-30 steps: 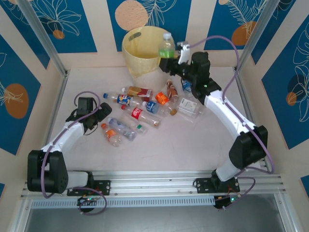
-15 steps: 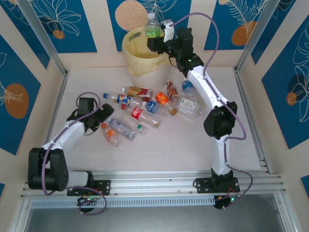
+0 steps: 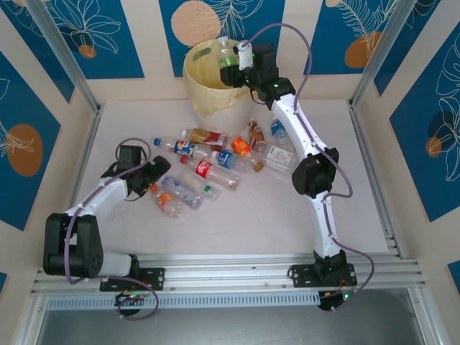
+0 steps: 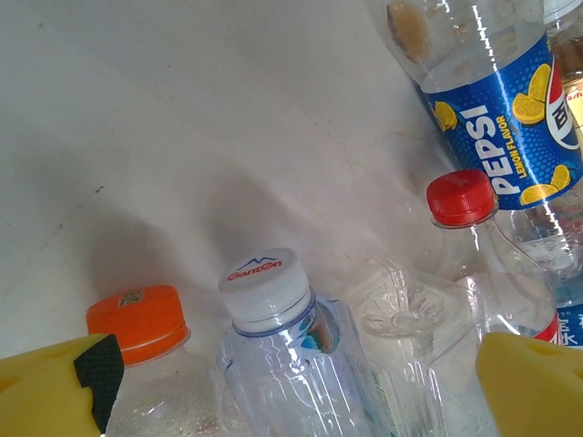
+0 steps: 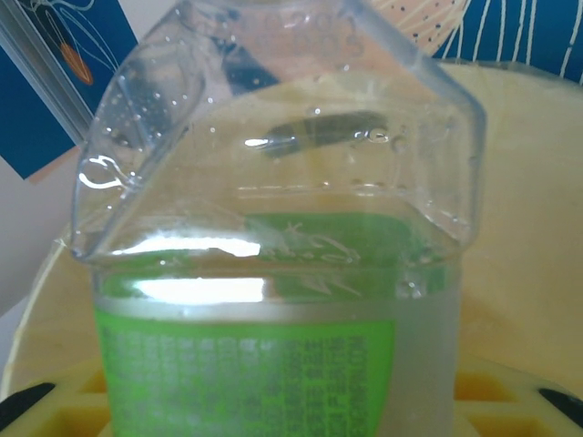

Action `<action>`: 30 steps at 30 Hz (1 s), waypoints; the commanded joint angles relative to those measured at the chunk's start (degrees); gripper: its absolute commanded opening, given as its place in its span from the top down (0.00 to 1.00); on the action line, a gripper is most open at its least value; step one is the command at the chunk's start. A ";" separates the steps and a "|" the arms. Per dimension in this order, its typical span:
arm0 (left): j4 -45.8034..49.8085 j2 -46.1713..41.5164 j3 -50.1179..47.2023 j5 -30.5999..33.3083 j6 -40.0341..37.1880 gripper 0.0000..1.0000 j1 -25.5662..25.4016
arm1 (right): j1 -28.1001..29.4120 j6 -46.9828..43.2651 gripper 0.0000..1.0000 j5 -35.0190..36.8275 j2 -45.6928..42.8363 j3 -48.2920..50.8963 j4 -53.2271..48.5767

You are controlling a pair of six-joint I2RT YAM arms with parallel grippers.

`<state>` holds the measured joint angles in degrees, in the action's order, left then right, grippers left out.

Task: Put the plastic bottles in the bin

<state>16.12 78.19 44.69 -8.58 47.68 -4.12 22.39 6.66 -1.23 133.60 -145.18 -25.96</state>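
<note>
**Right arm carried left to the bin mouth, bottle in grasp**

Over the last second the right arm has swung left and far, from beside the bin's right wall to above its opening; the left arm has barely shifted. The right gripper [image 3: 233, 63] is closed on a green-labelled bottle [image 3: 226, 52], held upright over about the middle of the bin [image 3: 203, 99]. In the right wrist view the bottle [image 5: 273, 273] stands before the pale yellow rim [image 5: 533, 173]. The left gripper [image 3: 153, 171] has its jaws spread wide and holds nothing, low at the left end of the remaining bottles [image 3: 208, 159], which lie clustered mid-table. Its wrist view shows a white-capped bottle [image 4: 273, 346] between the yellow fingertips [image 4: 533, 387], an orange-capped bottle [image 4: 137, 323] just left of it, and a red-capped bottle [image 4: 465, 198] and a Pepsi bottle [image 4: 492, 118] to the right.

Hazards, as judged: the held bottle hangs near the centre, but a release here could still strike the edge and drop outside. On the left, the crowded bottles may let the fingers catch two at once, or roll the target away
</note>
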 commanded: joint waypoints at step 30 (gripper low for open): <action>3.94 2.16 3.21 -1.29 -0.75 0.00 1.07 | 1.78 -0.23 0.30 3.27 -7.48 -0.40 -18.96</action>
<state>18.09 80.12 46.39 -9.02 47.51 -3.86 23.68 6.13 1.54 129.51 -144.22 -43.16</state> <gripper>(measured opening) 0.998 0.697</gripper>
